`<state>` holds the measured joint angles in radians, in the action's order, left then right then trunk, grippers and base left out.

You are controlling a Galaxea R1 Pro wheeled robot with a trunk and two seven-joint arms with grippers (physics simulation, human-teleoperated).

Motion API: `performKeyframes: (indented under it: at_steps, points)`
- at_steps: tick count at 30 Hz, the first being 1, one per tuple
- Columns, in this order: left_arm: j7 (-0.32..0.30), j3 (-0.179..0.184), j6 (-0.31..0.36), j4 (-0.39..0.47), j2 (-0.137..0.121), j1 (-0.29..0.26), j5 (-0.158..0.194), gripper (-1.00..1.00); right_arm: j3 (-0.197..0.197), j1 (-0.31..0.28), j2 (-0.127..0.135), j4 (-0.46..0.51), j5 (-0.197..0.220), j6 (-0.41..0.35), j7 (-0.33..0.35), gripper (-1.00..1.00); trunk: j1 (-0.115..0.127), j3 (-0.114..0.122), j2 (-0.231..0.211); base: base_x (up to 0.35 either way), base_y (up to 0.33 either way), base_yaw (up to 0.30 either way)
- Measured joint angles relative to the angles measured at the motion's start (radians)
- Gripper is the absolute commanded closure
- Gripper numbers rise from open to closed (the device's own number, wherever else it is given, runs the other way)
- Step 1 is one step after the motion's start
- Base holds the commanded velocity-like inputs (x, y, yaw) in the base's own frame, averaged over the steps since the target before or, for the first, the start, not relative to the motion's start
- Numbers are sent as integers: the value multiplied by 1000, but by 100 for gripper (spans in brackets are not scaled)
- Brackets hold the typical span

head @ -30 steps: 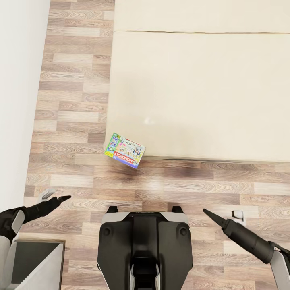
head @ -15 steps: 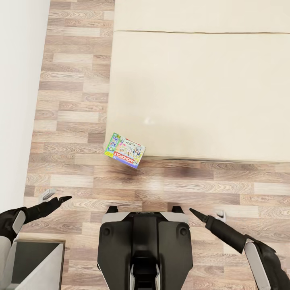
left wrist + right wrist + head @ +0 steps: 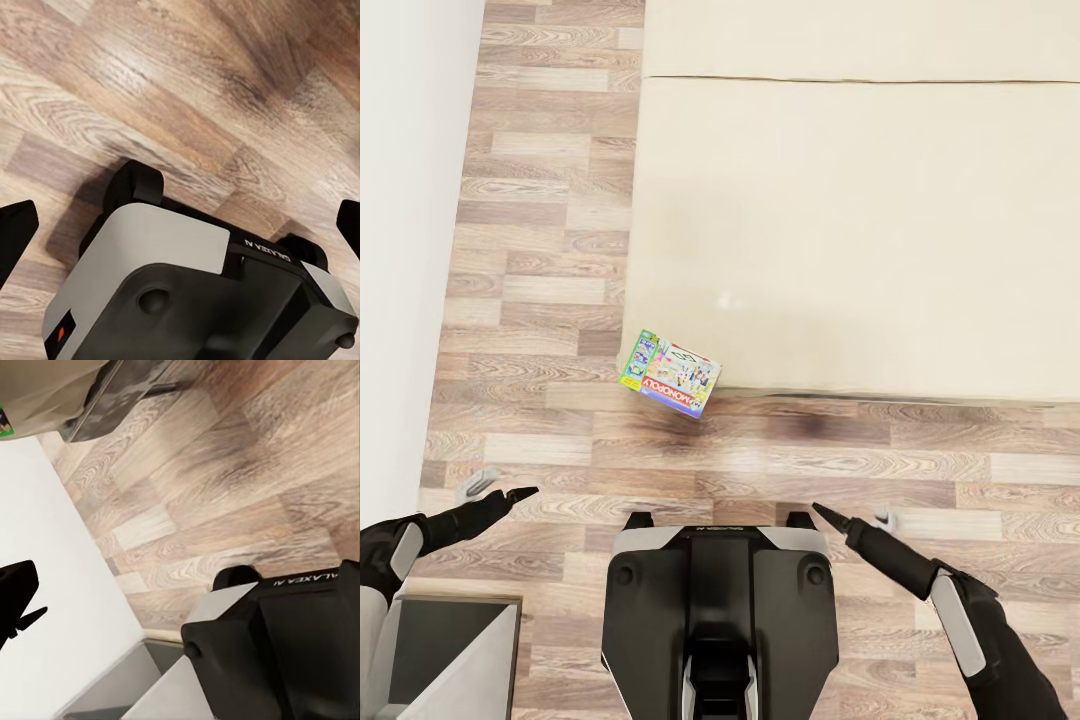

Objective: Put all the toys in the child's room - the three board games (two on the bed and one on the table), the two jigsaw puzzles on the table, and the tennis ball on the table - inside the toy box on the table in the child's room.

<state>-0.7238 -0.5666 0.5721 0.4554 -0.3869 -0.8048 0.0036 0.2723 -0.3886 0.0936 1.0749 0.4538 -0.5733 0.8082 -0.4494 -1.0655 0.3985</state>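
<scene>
A small flat board game (image 3: 671, 374), mostly white with bright print and the word MONOPOLY, lies on the near left corner of the bed (image 3: 860, 220), jutting over the mattress edge. My left gripper (image 3: 520, 492) hangs low over the wood floor, to the left of and nearer than the box. Its fingertips (image 3: 15, 231) stand far apart, so it is open and empty. My right gripper (image 3: 822, 512) points forward over the floor just right of my base, also empty, with one dark finger (image 3: 18, 594) showing at each side of the right wrist view.
My dark base (image 3: 720, 610) fills the lower middle. A white wall (image 3: 400, 250) runs along the left, with a strip of plank floor (image 3: 540, 250) between it and the bed. A dark-topped cabinet with white sides (image 3: 450, 655) stands at the lower left.
My right arm has swung left and inward, its tip moving from the far right to beside my base. The left arm, the box and the view have stayed still.
</scene>
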Motion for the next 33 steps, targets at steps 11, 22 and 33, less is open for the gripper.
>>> performKeyframes:
  at_steps: [11, 22, 33]
  points:
    - [1, 3, -1, 1, 1, 0, 1, -100, -35, -36, -2, -18, -2, 42, -8, -100, 0, -1, 0, 0, 0, 0]
    - [1, 4, 0, 1, 1, 0, 1, -100, -45, -80, -25, -19, -5, 56, -10, -100, 0, -3, 0, 0, 0, 0]
    - [1, 5, 1, 2, 2, 0, 1, -100, -108, -115, -35, -21, -6, 58, -24, -100, 0, -3, 0, 0, 0, 0]
